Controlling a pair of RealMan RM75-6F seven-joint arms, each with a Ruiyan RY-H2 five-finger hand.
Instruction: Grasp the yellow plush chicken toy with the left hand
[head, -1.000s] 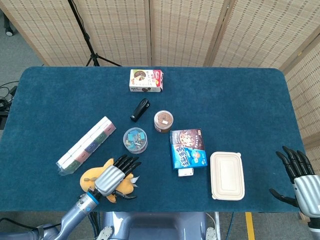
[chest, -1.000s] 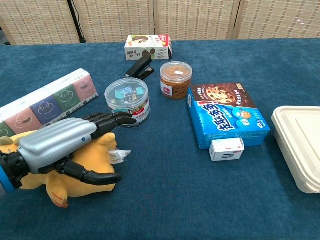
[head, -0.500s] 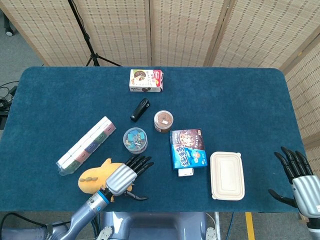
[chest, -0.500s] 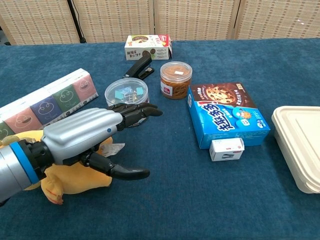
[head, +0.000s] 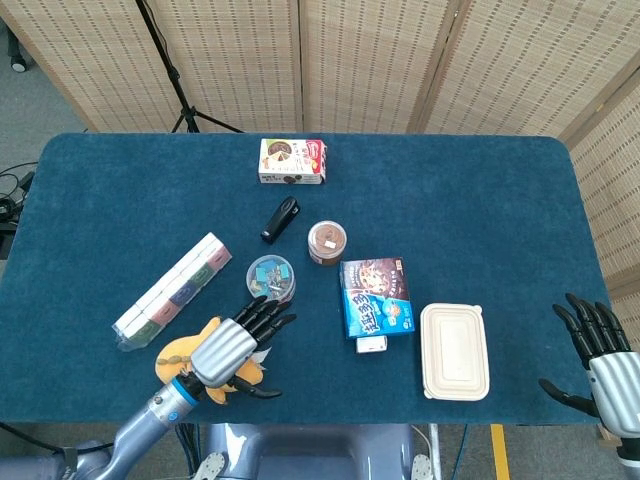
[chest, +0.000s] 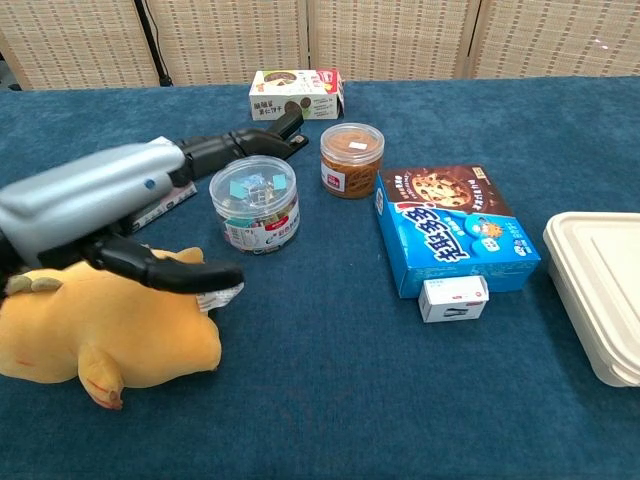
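While lying near the tabletop's front-left corner, yellow plush chicken toy (chest: 105, 330) looks soft, light: best gripped round the plump body. Left hand (head: 228, 345) above, spread, holding nothing.

L hand (chest: 95, 200) open above chicken (chest: 110, 335).

left hand (head: 228, 347) hides much of the chicken toy (head: 180, 354).
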